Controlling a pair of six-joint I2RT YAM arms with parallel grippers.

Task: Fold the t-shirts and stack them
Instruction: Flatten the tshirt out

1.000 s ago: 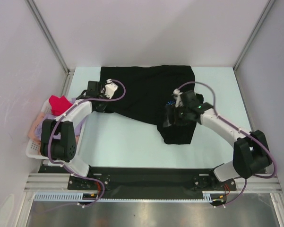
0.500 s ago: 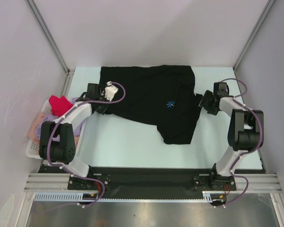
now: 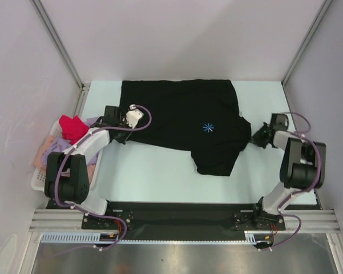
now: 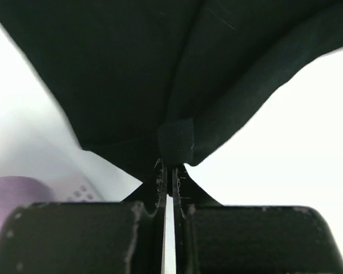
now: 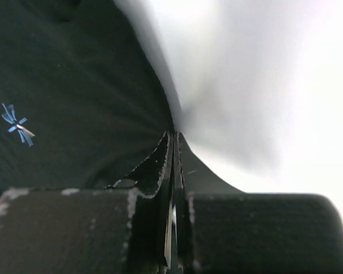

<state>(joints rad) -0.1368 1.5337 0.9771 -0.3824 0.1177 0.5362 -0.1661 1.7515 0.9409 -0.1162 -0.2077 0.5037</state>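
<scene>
Holding a large plain black cloth t-shirt (image 3: 177,111) stretched across the far half of the pale tabletop (image 3: 154,165), small blue chest mark (image 3: 207,127) up, one rumpled flap sagging toward the centre. Pinching its left side with the left end effector (image 4: 166,168), jaws pressed together on a folded hem tab. Pinching its shoulder by the collar with the right end effector (image 5: 173,140), jaws clamped on a thin bite of cloth. Likely to lose that thin bite under a harder pull, letting the shoulder spring back wrinkled; may also skew the shirt through uneven tension. Off the left edge, storing a red shirt (image 3: 72,125), lavender cloth (image 3: 57,140) and pale pink cloth (image 3: 43,153), heaped unfolded, in a white plastic lattice basket (image 3: 39,180).
</scene>
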